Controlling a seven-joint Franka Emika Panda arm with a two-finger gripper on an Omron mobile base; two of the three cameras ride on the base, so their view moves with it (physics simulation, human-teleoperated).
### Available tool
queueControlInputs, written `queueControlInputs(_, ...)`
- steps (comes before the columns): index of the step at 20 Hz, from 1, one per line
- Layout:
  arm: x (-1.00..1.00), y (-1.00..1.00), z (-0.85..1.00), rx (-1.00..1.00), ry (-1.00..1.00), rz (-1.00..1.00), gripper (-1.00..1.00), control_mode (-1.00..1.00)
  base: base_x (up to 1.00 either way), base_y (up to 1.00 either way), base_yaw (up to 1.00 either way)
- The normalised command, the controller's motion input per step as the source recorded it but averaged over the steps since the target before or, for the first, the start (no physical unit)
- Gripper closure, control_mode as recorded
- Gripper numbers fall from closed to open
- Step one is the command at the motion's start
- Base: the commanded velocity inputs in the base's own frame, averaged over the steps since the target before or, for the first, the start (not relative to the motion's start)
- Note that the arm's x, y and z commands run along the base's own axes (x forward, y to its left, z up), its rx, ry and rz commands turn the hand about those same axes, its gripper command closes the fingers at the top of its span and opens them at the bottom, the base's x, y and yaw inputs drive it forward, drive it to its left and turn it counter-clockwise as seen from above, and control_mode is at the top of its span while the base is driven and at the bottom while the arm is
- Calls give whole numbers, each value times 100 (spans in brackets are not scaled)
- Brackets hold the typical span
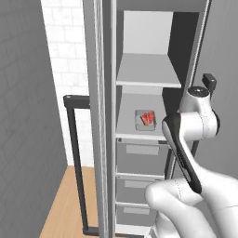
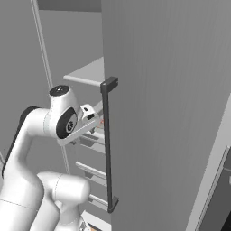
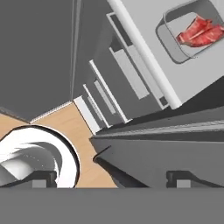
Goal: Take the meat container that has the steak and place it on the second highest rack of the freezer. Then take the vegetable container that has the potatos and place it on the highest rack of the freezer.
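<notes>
We see the small grey rectangular meat tray (image 1: 145, 119) with the red steak (image 1: 148, 117) resting on the tall grey freezer's (image 1: 109, 116) second highest rack (image 1: 128, 128), so that step looks done. Our gripper (image 3: 111, 177), jaws wide and empty, sits outside the freezer, free to fetch potatoes.

The steak (image 3: 200, 31) lies in its grey tray (image 3: 171, 40) on a shelf (image 3: 144, 30), apparently above the drawers (image 3: 127, 74).

**Legible markings: none found**

No text, label, brand, number or sign can be read in any view. Surfaces checked, all blank:

- freezer (image 1: 144, 116): grey walls, door panel and drawer fronts carry no lettering.
- second highest rack (image 1: 132, 125) and highest rack (image 1: 148, 69): plain pale boards.
- meat container (image 1: 145, 119), holding the steak (image 3: 200, 31): no sticker or print on its rim or walls.
- bar handle (image 2: 107, 144): plain dark bar.
- white tiled wall (image 1: 62, 46), far left: no sign.
</notes>
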Motion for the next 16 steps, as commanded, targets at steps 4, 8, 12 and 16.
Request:
queueControlInputs(4,-47,24,63,6,-2,-24,-100,-100,0,0,0)
queueControlInputs(8,-46,15,62,7,0,-24,-100,-100,0,0,0)
queueControlInputs(12,-51,1,63,16,3,-24,-100,-100,0,0,0)
queueControlInputs(16,-70,7,15,18,1,-30,-100,-100,0,0,0)
